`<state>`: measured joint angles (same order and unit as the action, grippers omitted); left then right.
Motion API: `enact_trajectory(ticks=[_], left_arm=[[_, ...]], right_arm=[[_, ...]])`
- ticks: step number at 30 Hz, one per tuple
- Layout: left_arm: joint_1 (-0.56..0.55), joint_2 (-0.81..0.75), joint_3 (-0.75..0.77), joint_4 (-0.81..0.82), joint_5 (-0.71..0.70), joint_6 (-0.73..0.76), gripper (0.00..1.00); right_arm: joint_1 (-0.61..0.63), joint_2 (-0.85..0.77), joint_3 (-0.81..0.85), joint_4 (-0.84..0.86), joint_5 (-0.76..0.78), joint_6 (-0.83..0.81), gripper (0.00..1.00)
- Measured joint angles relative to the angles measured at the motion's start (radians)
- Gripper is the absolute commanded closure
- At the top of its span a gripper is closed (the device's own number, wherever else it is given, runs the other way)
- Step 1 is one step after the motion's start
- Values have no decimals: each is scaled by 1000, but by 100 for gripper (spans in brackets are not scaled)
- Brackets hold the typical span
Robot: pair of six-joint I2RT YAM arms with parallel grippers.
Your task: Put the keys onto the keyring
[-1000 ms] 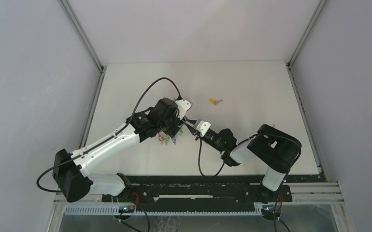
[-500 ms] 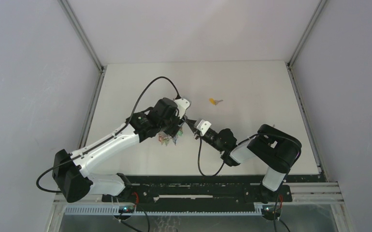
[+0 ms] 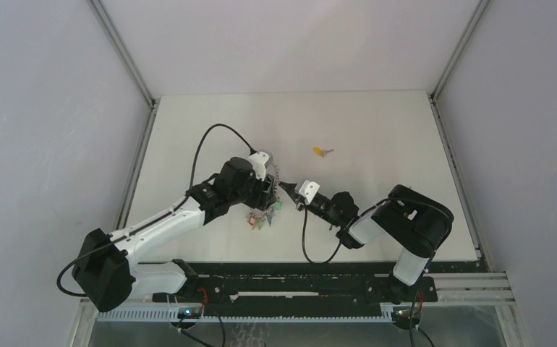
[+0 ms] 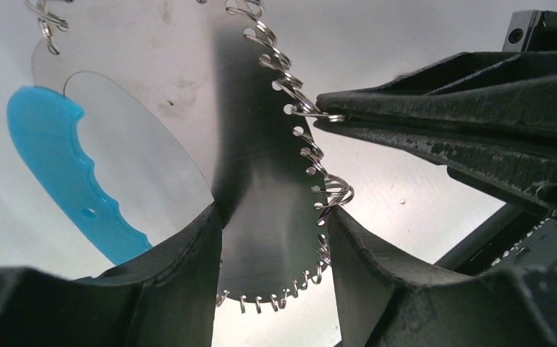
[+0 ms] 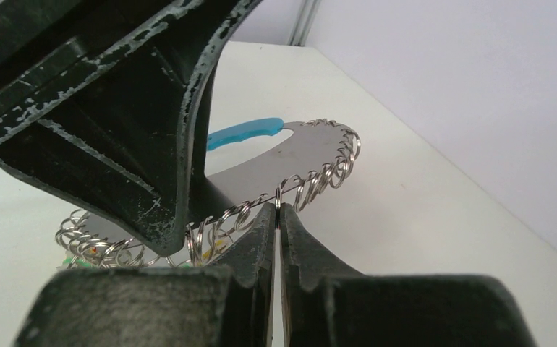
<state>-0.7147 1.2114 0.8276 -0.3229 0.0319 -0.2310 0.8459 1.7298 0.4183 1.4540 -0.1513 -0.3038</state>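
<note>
The keyring is a thin grey metal plate [image 4: 261,188] with a light-blue grip [image 4: 58,173] and small wire rings along its rim. My left gripper [image 4: 272,235] is shut on the plate, one finger at each side. In the top view it [image 3: 265,189] holds the keyring off the table, coloured tags [image 3: 261,218] hanging below. My right gripper [image 5: 277,210] is shut on one small rim ring; its fingers [image 4: 442,108] also show in the left wrist view. The plate [image 5: 290,155] lies just beyond it. A single key with a yellow tag [image 3: 322,152] lies on the table further back.
The white table [image 3: 377,130] is bounded by grey walls and metal rails left, right and behind. Both arms meet in the table's middle, the right gripper [image 3: 288,191] tip to tip with the left. A black cable [image 3: 210,141] loops over the left arm.
My left gripper has moved nearer and slightly right with the keyring, and the tags now hang further right. My right gripper has followed and stays at the ring.
</note>
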Motion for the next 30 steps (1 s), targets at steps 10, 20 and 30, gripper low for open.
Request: enact_trajectory(ticks=[10,20,30], left_arm=[[32,-33,-274,406,89,-147,44],[218,-94,-494,825,253,-247,28],[288,-201,-539,962,288,-220,27]], right_arm=[[-95,-6,-1,-82,-179,73,100],[-141,-43,43,-314,-279,37,100],[-163,-162,183,-668,-383,-114,100]])
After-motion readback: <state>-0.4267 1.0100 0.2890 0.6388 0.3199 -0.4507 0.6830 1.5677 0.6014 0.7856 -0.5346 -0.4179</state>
